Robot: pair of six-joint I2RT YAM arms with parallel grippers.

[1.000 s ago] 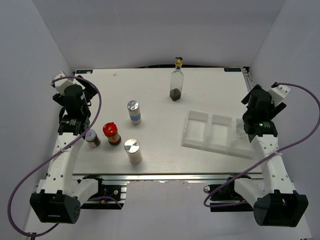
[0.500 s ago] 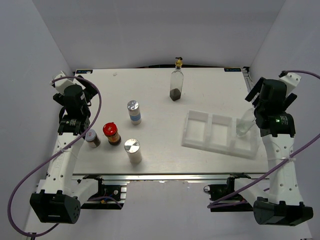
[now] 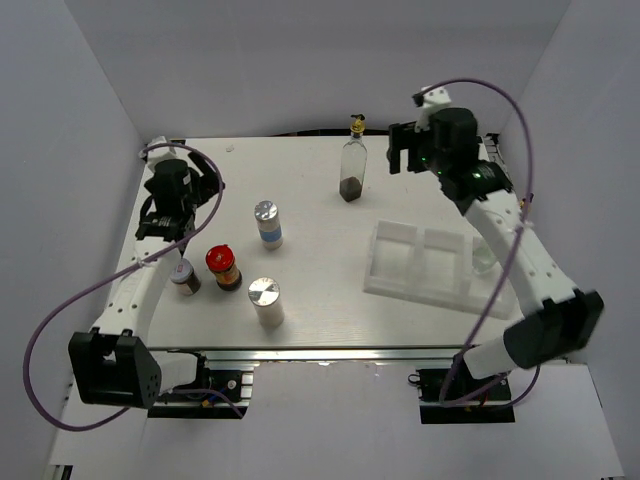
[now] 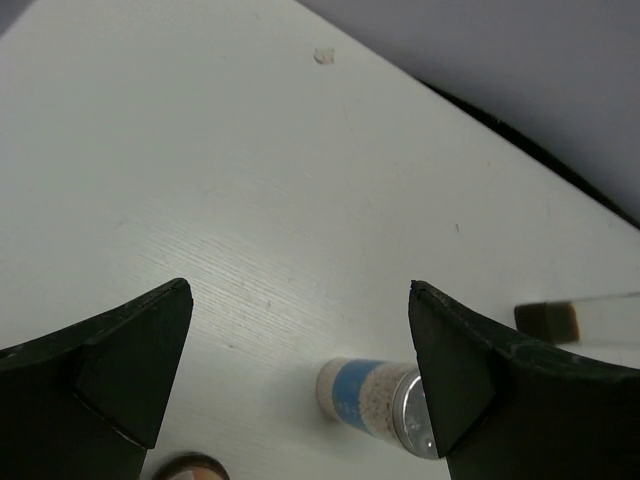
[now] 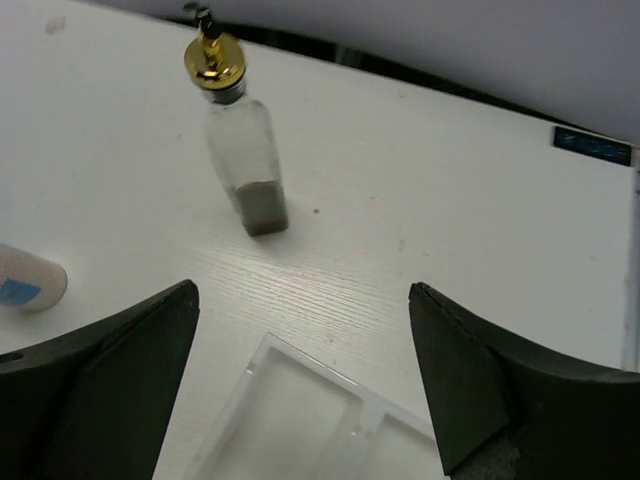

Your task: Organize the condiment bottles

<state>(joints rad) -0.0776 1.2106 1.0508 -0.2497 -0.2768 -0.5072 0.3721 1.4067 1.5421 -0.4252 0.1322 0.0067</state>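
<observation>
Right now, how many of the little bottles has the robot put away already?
Done: one clear glass bottle seems to sit in the right-end compartment of the white compartmented tray, half hidden by the right arm. In hand: nothing; the left gripper and right gripper are open. Left: the tall clear gold-stoppered bottle, the blue-labelled white shaker, the plain white shaker, the red-lidded brown jar and the tiny grey-lidded jar, on the table.

A table point(image 3: 310, 325) holds a tray point(image 3: 410, 288) with 3 compartments on its right side. 1 bottle point(image 3: 484, 258) sits in the tray's rightmost compartment. A second bottle point(image 3: 351, 170) stands behind the tray, near the far edge. On the left half, a far shaker point(image 3: 267, 223) stands behind a near shaker point(image 3: 266, 301). Left of them, between the 2, sits a jar point(image 3: 224, 268), with a smaller jar point(image 3: 184, 277) just to its left.
</observation>
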